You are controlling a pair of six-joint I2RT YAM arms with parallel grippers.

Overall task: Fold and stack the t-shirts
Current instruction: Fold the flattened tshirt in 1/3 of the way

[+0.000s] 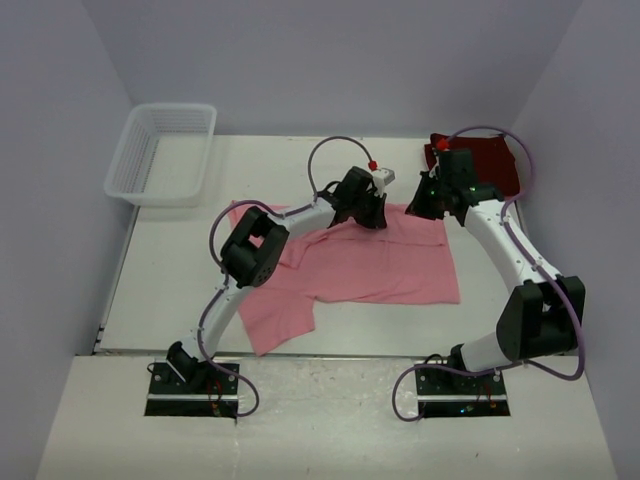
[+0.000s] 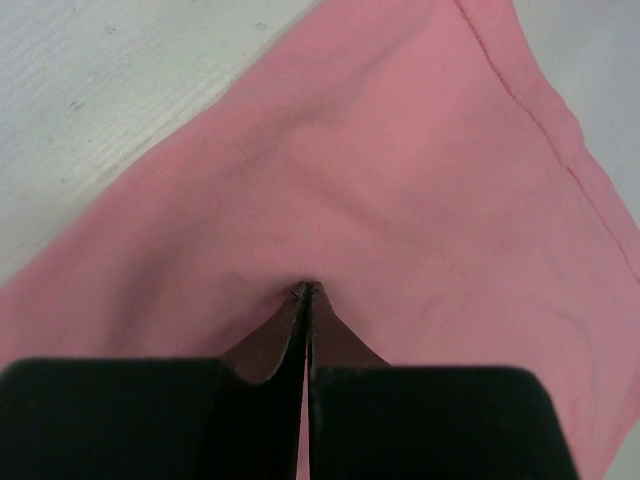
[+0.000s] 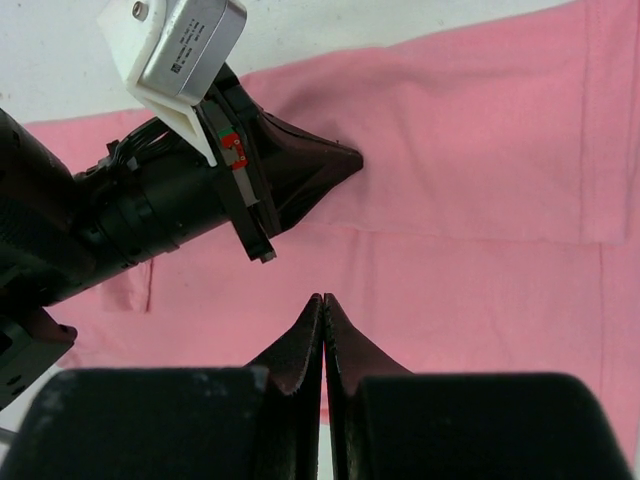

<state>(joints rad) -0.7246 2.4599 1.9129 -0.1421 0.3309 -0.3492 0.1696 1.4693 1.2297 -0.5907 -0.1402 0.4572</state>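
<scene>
Progress looks partial: the pink shirt (image 1: 370,265) lies mid-table with its far side folded over. The maroon shirt (image 1: 490,165) lies folded at the far right corner, well apart. Nothing is stacked, so the rest of the pink shirt's fold and the stacking seem left to do. The left gripper (image 2: 306,290) is closed, its tips at a pucker near the pink shirt's far edge, apparently pinching the cloth. The right gripper (image 3: 322,300) is also closed over that shirt, just beside the left one, holding nothing that shows. The table (image 1: 170,270) is white, a basket (image 1: 160,155) stands at its far left corner, and pale walls (image 1: 320,60) enclose three sides.
</scene>
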